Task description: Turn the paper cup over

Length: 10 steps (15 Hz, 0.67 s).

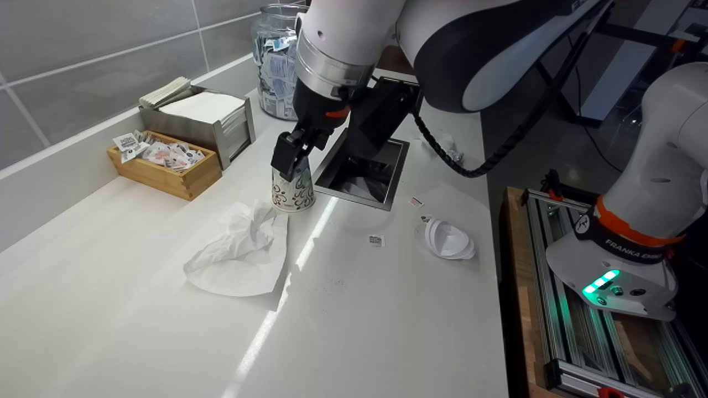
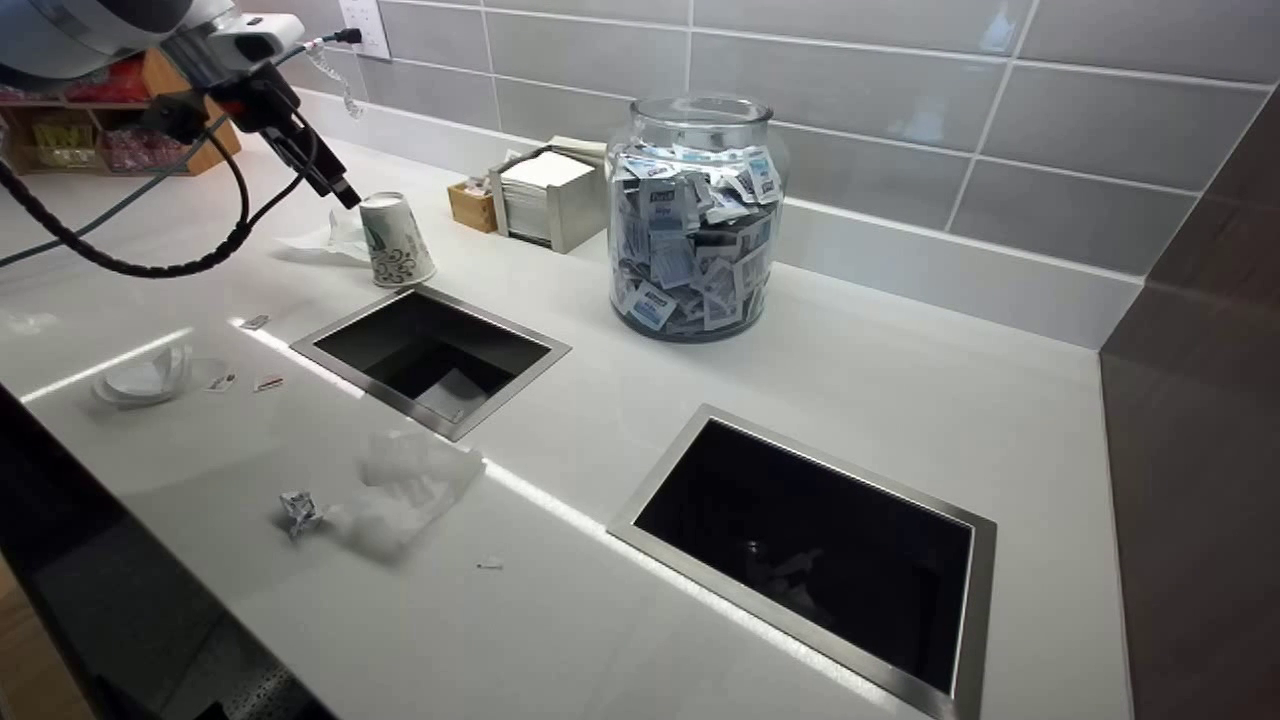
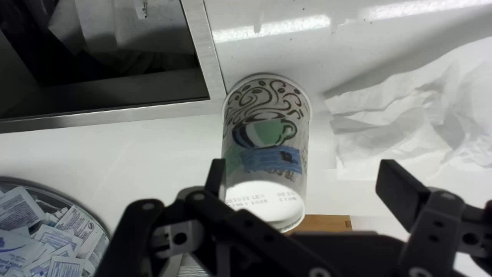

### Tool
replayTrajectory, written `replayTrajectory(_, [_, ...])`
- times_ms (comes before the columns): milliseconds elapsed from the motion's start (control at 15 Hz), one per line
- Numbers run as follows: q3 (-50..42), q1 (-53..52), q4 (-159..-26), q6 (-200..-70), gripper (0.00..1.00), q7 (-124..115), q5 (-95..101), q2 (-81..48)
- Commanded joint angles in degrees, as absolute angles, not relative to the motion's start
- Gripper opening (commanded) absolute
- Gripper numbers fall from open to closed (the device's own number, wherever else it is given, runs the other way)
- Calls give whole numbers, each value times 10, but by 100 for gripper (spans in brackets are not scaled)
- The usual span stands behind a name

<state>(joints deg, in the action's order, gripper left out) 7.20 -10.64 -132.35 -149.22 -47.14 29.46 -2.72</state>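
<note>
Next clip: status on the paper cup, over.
Gripper open, holding nothing. Paper cup standing mouth-down, base up. Metal-framed opening close beside it, possible drop hazard; crumpled tissue nearby.

The white-and-black Franka Panda arm extends down from the top of an exterior view, its links bent above the wrist. Around the wrist runs a silver collar, and a black ribbed cable hangs beside it in a loose loop. The wrist view shows the Robotiq gripper with its two black fingers standing wide apart, their tips level with each other; in both exterior views it points downward at a slant. At the right of an exterior view is the base, wearing an orange ring and a black band lettered FRANKA; a light strip low on it glows green.
</note>
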Motion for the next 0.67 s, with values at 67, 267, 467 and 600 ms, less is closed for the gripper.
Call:
replayTrajectory(67, [65,-87,-1310,-1484,100,-412,190,-19])
replayTrajectory(267, [59,-75,-1284,-1464,100,-364,124,-30])
replayTrajectory(467, [53,-65,-1259,-1443,100,-323,71,-42])
replayTrajectory(600, [52,-61,-1241,-1422,100,-296,36,-51])
